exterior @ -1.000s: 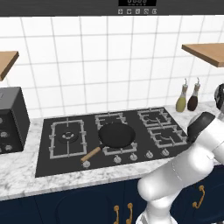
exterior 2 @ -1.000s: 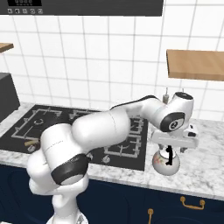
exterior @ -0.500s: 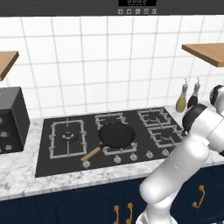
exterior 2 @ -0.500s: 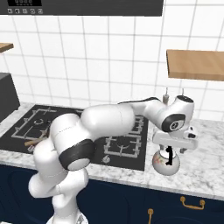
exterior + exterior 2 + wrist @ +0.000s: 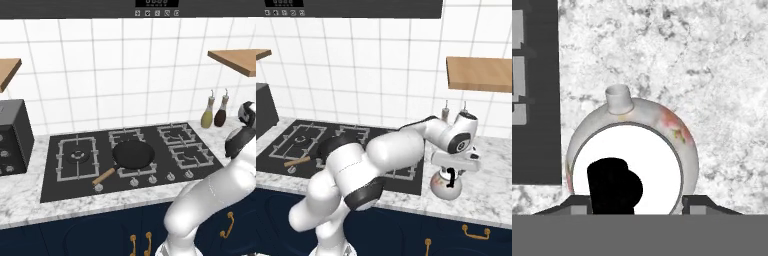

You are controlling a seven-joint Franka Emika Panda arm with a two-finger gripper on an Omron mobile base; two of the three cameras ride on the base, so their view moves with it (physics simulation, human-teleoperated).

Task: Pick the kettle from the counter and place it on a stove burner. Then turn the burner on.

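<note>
The kettle (image 5: 446, 184) is seen standing on the marble desk (image 5: 491, 190), just right of the cooktop (image 5: 406, 175). The gripper (image 5: 452, 176) is positioned directly over it, jaws straddling its top; whether they are closed cannot be told.

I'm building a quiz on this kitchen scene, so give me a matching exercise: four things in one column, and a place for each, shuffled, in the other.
Things:
1. kettle
2. black pan
3. two slim bottles
4. wooden shelf

Places:
A. on the cooktop, over a middle burner
B. on the tiled wall, above the counter
C. on the marble counter, right of the cooktop, under the gripper
D. at the back of the counter, against the wall

Pairs: 1-C, 2-A, 3-D, 4-B
</note>
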